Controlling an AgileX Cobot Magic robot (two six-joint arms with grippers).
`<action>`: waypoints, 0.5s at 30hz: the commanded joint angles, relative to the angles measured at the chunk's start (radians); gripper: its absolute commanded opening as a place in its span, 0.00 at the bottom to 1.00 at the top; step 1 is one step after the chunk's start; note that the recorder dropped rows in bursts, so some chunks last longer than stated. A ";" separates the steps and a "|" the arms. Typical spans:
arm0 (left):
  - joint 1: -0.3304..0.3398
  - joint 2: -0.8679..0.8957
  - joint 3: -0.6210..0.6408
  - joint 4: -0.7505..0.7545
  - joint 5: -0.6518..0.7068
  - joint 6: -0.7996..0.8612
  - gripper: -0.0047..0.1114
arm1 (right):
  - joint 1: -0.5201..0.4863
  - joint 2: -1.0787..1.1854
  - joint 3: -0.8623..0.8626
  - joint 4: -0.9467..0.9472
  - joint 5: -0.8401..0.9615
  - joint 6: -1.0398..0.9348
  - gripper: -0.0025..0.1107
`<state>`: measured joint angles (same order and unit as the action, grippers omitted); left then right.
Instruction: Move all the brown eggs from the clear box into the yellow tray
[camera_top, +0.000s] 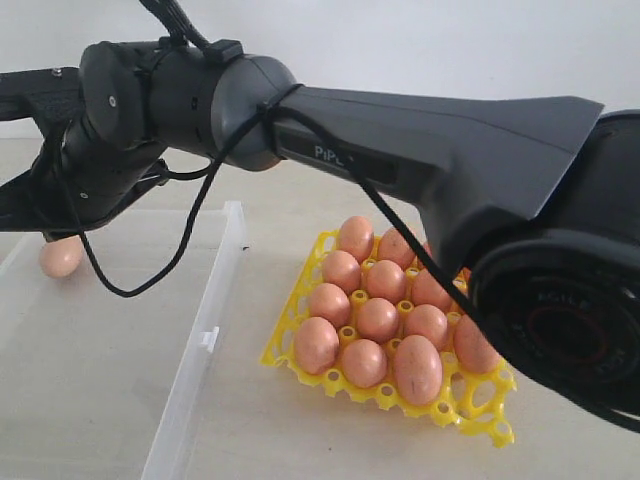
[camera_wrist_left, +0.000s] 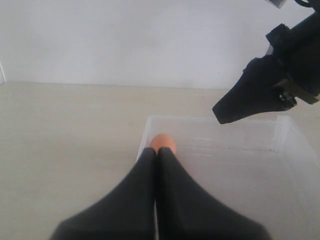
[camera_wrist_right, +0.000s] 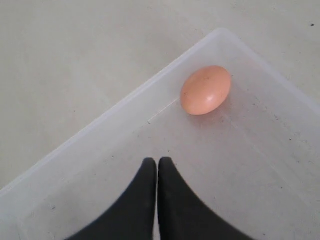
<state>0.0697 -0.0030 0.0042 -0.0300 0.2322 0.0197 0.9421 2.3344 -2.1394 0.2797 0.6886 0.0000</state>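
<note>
Twelve brown eggs (camera_top: 377, 319) can be counted in the one yellow tray (camera_top: 478, 412). The tray sits on the pale desk (camera_top: 270, 420) at about 5 o'clock from the middle of the exterior view. The eggs stand in rows, one to a cup. The tray's 1 o'clock corner is hidden behind the right arm (camera_top: 450, 140), so any eggs there cannot be counted. At the tray's 5 o'clock corner at least one cup shows bare.

One lone egg (camera_top: 60, 257) lies in the clear box (camera_top: 200, 350), at 9 o'clock in the exterior view. The right wrist view shows it on its side (camera_wrist_right: 205, 90), close to a wall and near a corner. The single box lies at 8 o'clock, and its long wall with one clip tab (camera_top: 208, 338) faces the tray. Box and tray are apart.

The right jaws are clenched, tips pressed together, grasping nothing. They hang over the box floor with the lone egg ahead of them and apart.

The left jaws are clenched too, and empty. The lone egg (camera_wrist_left: 162, 143) shows just past their tips, partly hidden, and they do not touch it.
</note>
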 joint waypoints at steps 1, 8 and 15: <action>0.001 0.003 -0.004 -0.005 0.000 0.001 0.00 | -0.005 -0.006 -0.005 0.015 0.002 0.029 0.26; 0.001 0.003 -0.004 -0.005 0.000 0.001 0.00 | -0.005 -0.009 -0.005 0.014 -0.068 0.052 0.69; 0.001 0.003 -0.004 -0.005 0.000 0.001 0.00 | -0.005 -0.009 -0.005 0.029 -0.157 0.086 0.69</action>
<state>0.0697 -0.0030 0.0042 -0.0300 0.2322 0.0197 0.9413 2.3344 -2.1394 0.2989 0.5598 0.0564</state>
